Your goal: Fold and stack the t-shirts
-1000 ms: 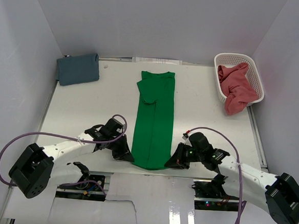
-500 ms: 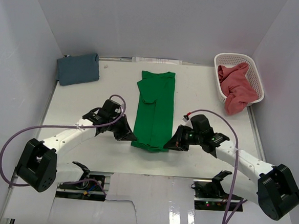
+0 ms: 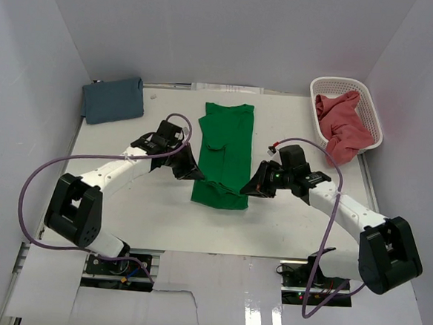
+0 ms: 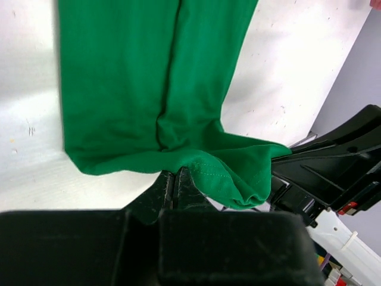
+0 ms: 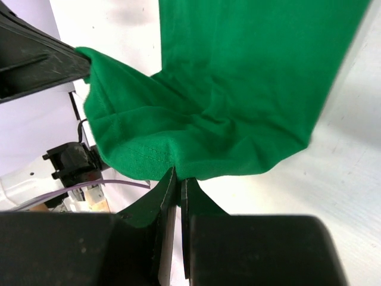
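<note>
Top external view shows 3 t-shirts, 1 of each colour, along with 1 basket and 2 grippers. The green t-shirt lies mid-table as 1 narrow strip, with its long axis running from the near edge to the far edge and its collar end pointing away from the arm bases. Its near end is raised off the table and doubled toward the far end.

The left gripper is at the strip's near-left corner and the right gripper at its near-right corner, so the shirt spans between the 2. In the left wrist view, the left gripper's jaws are pressed together on the green hem. In the right wrist view, the right gripper is likewise clamped on the hem edge.

The blue t-shirt sits folded at the far-left corner, well apart from the green one. The red t-shirt is bunched in the white basket at the far right, with part of it hanging over the near rim.
</note>
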Tool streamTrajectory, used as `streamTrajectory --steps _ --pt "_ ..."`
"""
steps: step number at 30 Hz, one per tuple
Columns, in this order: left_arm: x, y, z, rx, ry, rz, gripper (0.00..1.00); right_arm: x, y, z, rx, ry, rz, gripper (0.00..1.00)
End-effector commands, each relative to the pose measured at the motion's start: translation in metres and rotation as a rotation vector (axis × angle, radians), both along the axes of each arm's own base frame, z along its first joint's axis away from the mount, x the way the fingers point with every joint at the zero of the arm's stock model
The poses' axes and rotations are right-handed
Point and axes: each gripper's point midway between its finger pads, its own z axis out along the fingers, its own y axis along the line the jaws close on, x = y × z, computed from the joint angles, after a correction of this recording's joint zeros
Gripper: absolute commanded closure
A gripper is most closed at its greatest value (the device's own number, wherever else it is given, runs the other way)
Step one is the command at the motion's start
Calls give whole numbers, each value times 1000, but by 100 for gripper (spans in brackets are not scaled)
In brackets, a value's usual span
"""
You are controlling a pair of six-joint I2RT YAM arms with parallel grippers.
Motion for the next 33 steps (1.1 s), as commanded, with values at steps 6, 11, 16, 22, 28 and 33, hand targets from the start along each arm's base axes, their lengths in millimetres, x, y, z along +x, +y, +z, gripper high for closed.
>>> streamTrajectory --steps 6,11,16,22,28,33 --pt "39 0 23 8 -99 16 100 31 1 20 -17 -83 35 92" --pt "53 0 36 0 -133 32 100 52 -1 36 -29 -129 28 92" --pt "67 0 42 8 -151 40 100 65 -1 41 -36 -135 30 92" --pt "82 0 42 13 -158 50 100 77 -3 41 -47 -140 24 92" --pt "93 4 36 27 -157 61 100 92 -6 37 -56 -144 24 92" --pt "100 5 27 30 -148 69 100 104 -5 27 -64 -127 32 92"
